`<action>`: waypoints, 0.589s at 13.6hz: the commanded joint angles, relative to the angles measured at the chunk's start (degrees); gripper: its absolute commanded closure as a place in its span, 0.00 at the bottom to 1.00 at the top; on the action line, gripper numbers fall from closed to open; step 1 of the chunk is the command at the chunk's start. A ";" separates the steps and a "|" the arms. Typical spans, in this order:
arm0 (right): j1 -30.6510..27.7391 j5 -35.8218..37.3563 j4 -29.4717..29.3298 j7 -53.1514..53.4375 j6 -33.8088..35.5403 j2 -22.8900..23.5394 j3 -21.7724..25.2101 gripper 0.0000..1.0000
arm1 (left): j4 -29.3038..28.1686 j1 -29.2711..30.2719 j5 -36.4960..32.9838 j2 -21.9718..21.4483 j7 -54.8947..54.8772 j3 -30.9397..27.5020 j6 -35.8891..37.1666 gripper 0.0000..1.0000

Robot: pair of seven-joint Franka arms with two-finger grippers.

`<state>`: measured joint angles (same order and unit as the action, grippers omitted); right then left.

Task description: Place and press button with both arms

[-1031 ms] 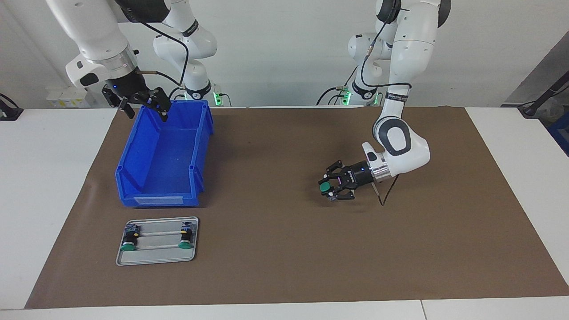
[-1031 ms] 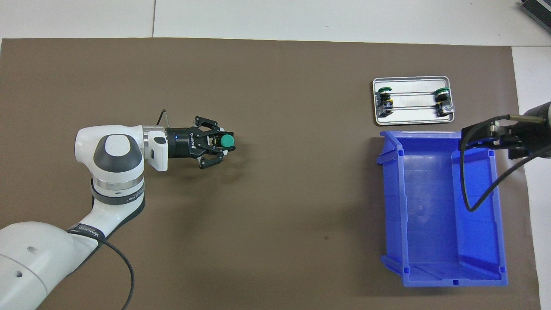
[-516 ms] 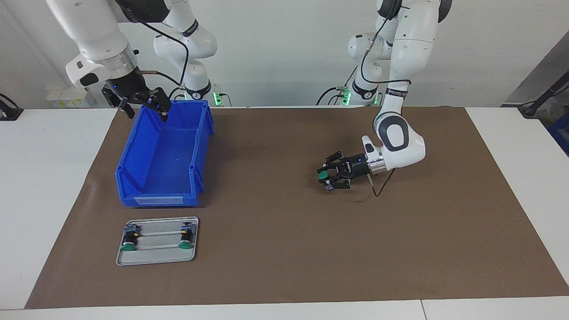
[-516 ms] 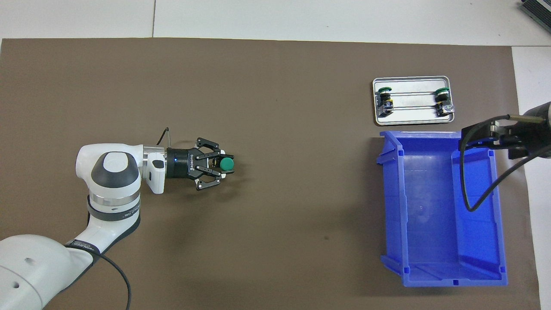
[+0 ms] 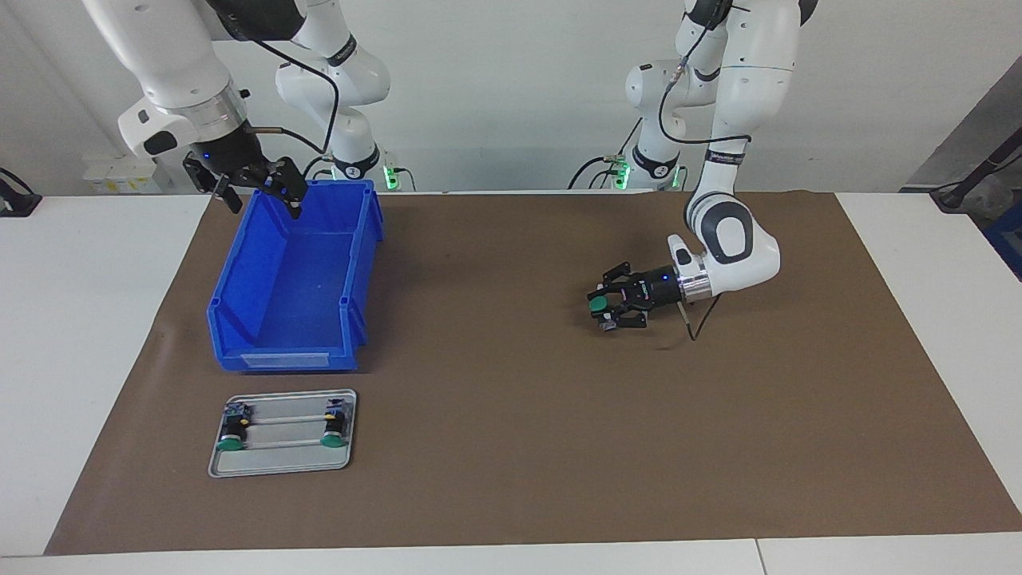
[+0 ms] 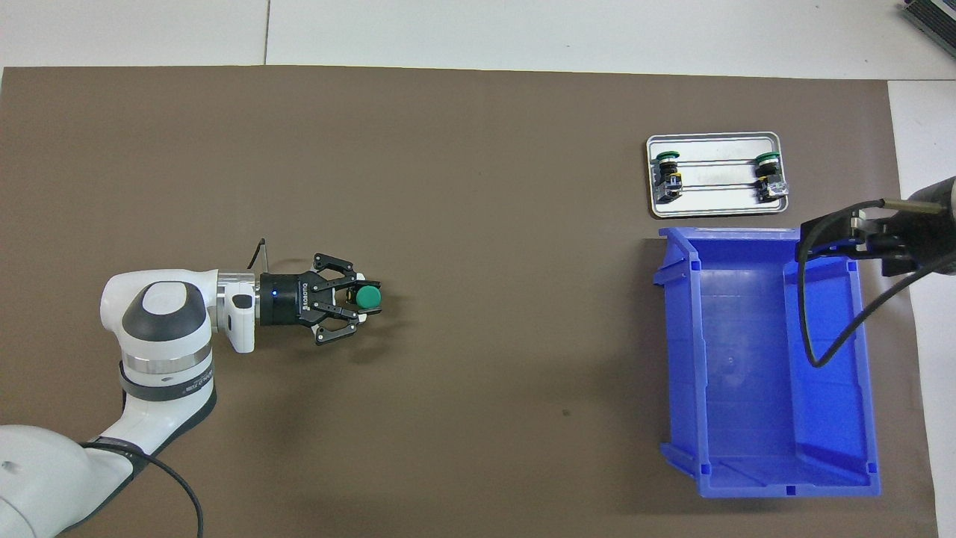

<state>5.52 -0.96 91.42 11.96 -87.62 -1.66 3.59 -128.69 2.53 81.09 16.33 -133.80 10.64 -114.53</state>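
Your left gripper is clamped on the button, wrist laid almost level, low over the bare brown mat toward the left arm's end of the table. The green cap points up, so the button's long axis stands roughly upright, across the gripper; whether its body already touches the mat you can't quite settle from these views.

Your right gripper waits, jaws apart and empty, over the blue bin at the end farthest from the robots. Just past the bin, farther from the robots, lies the metal tray with two green-capped buttons on its rails.

The bin and the tray sit toward the right arm's end, well apart from the held button. The right arm is far nearer the tray; the left is about to set the button down on the mat close by, cap up
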 commanded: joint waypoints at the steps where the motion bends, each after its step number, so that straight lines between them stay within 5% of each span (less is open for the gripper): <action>1: -0.25 -1.15 1.39 -1.24 -0.18 -1.32 0.19 0.00 | -2.61 0.90 0.65 -1.48 -1.55 -0.01 -2.44 1.00; 8: -0.25 -1.15 1.39 -1.24 -0.18 -1.32 0.19 0.00 | -2.44 1.08 0.29 -1.13 -1.90 -0.18 -5.87 1.00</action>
<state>5.52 -0.96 91.42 11.96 -87.62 -1.66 3.59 -129.18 2.58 81.33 15.65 -133.79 10.74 -115.85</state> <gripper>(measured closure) 0.000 0.599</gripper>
